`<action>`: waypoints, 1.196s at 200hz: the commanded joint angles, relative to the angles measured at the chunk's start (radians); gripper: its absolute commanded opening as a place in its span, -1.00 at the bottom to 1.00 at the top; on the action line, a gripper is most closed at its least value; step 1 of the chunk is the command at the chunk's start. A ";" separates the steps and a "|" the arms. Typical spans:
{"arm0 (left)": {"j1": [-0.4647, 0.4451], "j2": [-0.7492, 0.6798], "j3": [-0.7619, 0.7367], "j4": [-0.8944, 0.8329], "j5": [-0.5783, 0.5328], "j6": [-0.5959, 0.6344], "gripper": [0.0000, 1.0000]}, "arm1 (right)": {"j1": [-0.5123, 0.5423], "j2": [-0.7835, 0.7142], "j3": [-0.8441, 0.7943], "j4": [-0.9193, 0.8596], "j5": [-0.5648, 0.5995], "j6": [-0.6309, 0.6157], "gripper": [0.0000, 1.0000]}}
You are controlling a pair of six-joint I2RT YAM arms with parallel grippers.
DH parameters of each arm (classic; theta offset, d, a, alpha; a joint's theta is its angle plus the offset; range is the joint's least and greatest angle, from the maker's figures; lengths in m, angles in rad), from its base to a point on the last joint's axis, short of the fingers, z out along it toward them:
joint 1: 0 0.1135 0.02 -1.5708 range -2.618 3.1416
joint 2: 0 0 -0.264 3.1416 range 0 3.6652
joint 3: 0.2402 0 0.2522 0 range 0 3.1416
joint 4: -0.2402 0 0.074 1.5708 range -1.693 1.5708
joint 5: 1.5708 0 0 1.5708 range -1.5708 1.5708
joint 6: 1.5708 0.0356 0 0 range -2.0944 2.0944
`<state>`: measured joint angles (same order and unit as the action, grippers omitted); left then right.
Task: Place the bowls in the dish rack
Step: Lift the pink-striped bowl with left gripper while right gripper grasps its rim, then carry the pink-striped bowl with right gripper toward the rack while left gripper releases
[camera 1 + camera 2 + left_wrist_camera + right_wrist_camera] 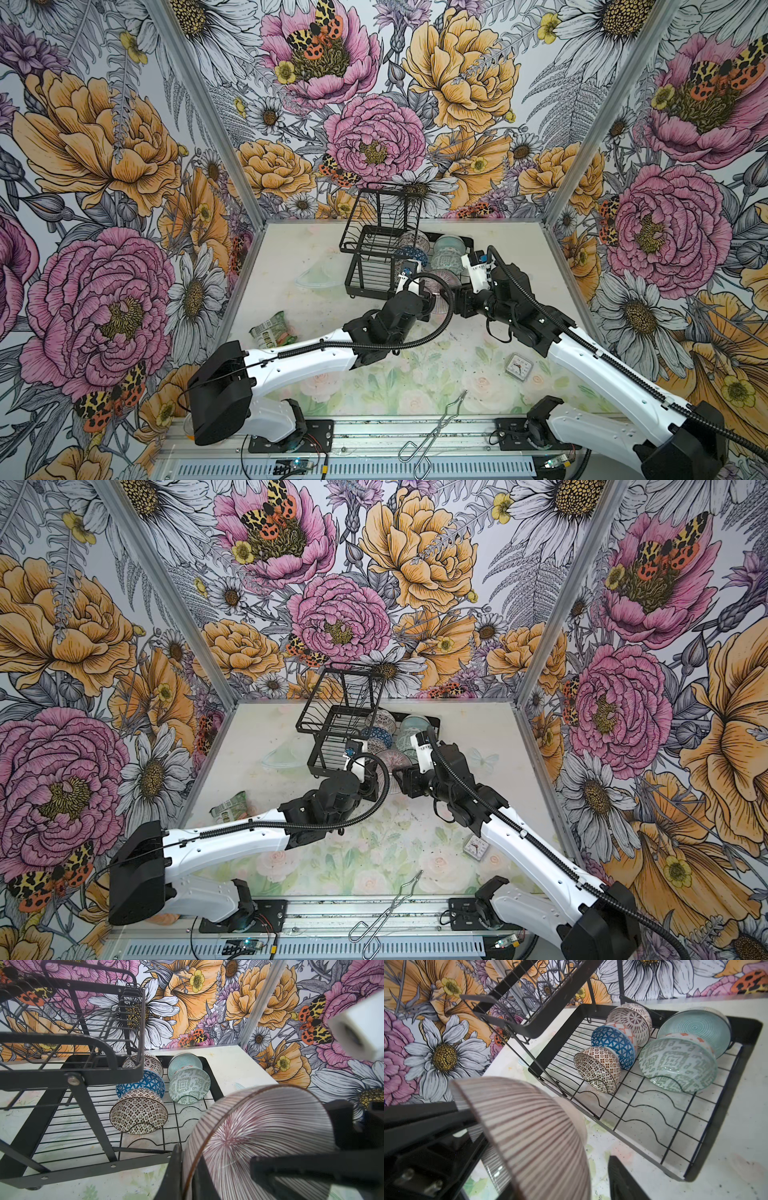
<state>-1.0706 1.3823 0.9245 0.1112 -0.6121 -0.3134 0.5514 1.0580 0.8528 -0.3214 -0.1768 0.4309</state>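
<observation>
Tongs (446, 415), clock (519, 367), packet (272, 330) near dish rack (89, 1171)

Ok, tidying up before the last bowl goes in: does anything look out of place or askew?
Two things: metal tongs lie across the front edge of the table, and a crumpled green packet lies on its left side. The racked bowls stand on edge, none toppled.

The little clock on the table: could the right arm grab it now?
Probably not at once: the right end effector straddles the striped bowl. The clock itself lies uncovered, beside that arm.
</observation>
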 commanded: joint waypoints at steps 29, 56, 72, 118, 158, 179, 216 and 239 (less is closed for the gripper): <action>-0.005 -0.033 -0.022 0.139 0.044 -0.008 -1.00 | 0.010 -0.003 0.009 0.057 0.042 0.037 -0.49; -0.006 -0.031 -0.026 0.151 0.062 -0.006 -1.00 | 0.011 0.003 0.012 0.056 0.042 0.037 -0.74; -0.004 -0.029 -0.026 0.153 0.071 -0.005 -1.00 | 0.012 0.008 0.014 0.057 0.045 0.038 -0.84; -0.004 -0.035 -0.020 0.107 0.064 -0.006 -0.46 | 0.012 0.002 0.016 0.056 0.069 0.031 -1.00; 0.001 -0.071 0.017 -0.027 0.102 0.037 0.66 | 0.010 -0.004 0.009 0.056 0.126 -0.007 -1.00; 0.006 -0.096 0.052 -0.157 0.128 0.068 0.98 | 0.005 0.008 0.010 0.056 0.164 -0.057 -1.00; 0.046 -0.155 0.073 -0.336 0.183 0.086 0.98 | -0.018 0.050 0.040 0.058 0.261 -0.180 -1.00; 0.081 -0.183 0.066 -0.407 0.209 0.091 0.98 | -0.021 0.089 0.068 0.076 0.378 -0.302 -1.00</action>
<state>-1.0218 1.2312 0.9730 -0.1577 -0.4595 -0.2497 0.5362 1.1194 0.8536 -0.3099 0.0525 0.2779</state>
